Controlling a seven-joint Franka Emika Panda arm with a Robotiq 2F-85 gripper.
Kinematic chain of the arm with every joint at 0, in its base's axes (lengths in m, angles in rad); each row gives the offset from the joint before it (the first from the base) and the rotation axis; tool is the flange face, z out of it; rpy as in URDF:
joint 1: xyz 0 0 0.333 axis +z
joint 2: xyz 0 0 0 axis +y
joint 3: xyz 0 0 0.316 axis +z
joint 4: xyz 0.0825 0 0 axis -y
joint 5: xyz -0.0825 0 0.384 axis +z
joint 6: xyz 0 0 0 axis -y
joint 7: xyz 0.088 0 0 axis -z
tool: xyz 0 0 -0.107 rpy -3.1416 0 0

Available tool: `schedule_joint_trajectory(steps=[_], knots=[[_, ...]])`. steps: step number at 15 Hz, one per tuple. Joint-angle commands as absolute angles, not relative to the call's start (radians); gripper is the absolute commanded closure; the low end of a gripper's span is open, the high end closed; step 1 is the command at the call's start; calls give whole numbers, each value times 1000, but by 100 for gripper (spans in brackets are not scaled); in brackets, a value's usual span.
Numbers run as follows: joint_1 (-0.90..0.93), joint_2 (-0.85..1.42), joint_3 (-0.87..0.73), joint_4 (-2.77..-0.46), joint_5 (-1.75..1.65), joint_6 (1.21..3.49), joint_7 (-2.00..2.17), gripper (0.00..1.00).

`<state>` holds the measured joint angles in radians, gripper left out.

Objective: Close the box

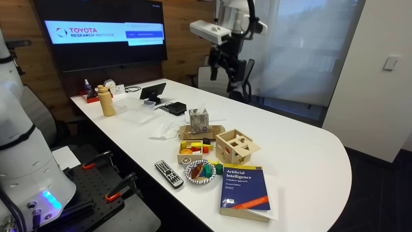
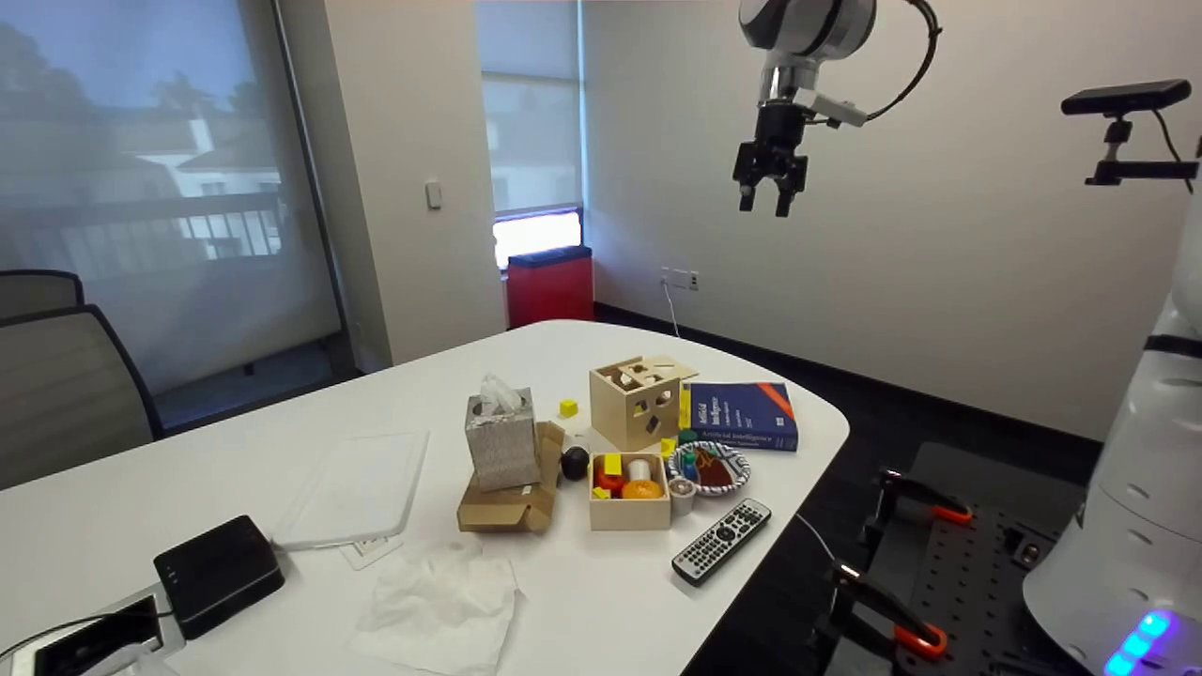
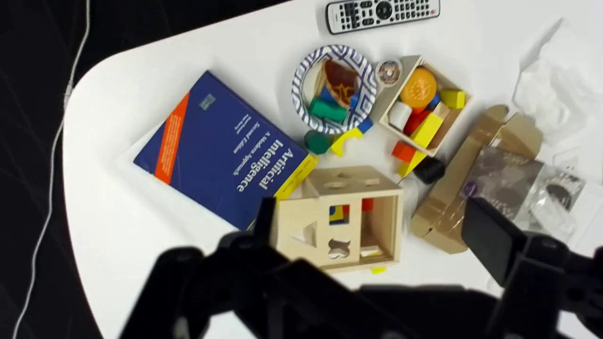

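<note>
The box (image 1: 224, 154) is a pale wooden cube with shaped holes, upright on the white table. It also shows in an exterior view (image 2: 612, 415) and in the wrist view (image 3: 346, 181). Its thin lid (image 3: 294, 212) is slid partway out and overhangs one side, towards the blue book. A strip of the top is open, and coloured blocks show inside. My gripper (image 3: 370, 212) is open and empty, fingers wide apart, with the box between them in the wrist view. In both exterior views the gripper (image 1: 222, 81) (image 2: 765, 204) hangs high above the table.
A blue book (image 1: 243, 190) lies beside the box on the lid's overhang side. A patterned bowl (image 3: 301, 96), a small wooden tray (image 2: 629, 514) of blocks and loose blocks are close by. A tissue box (image 2: 502, 446) stands on flattened cardboard (image 3: 435, 230). A remote (image 1: 169, 174) lies near the edge.
</note>
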<state>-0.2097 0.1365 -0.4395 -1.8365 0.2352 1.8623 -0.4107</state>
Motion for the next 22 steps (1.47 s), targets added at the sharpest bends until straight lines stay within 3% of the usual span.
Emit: schedule_joint_trajectory(steps=[1,9,22], knots=[[-333,376,-363,-1689,352,1960,-411,0],[-502,755,-195,-1440,391,2171,-272,0],[-527,1038,-132,-1172,341,2110,-117,0]])
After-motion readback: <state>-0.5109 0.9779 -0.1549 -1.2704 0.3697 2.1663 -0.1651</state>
